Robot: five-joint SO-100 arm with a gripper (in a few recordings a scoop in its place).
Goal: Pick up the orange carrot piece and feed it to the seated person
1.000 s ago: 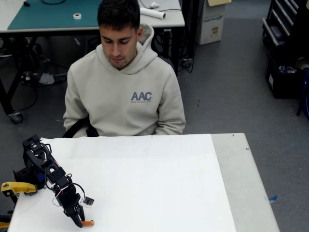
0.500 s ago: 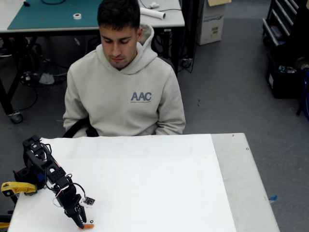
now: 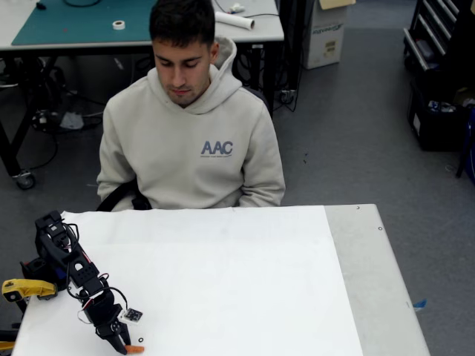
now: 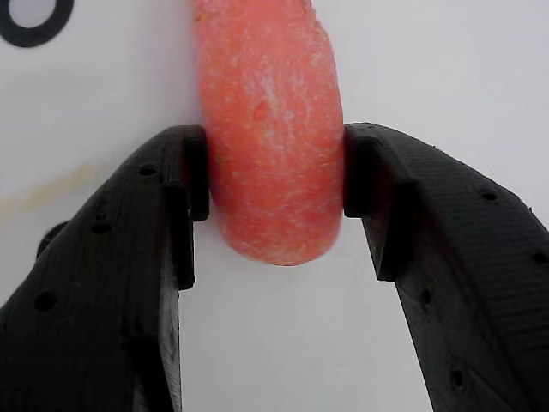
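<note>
Now pincer [image 4: 274, 184] clamped on carrot piece [image 4: 270, 129] near its 6 o'clock end; light, firm, slightly slippery; grip off-centre.

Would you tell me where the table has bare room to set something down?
The white sheet is bare from the gripper across to the grey strip and up to the seated person. The near-left corner is crowded: arm, carrot piece, yellow clamp.

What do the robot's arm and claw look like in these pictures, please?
The arm is black and blocky, with thin cables looping along it and a small white-and-black module near the wrist. In the wrist view, the claw has two matte black fingers, flat-padded, ridged and dotted with small round holes.
</note>
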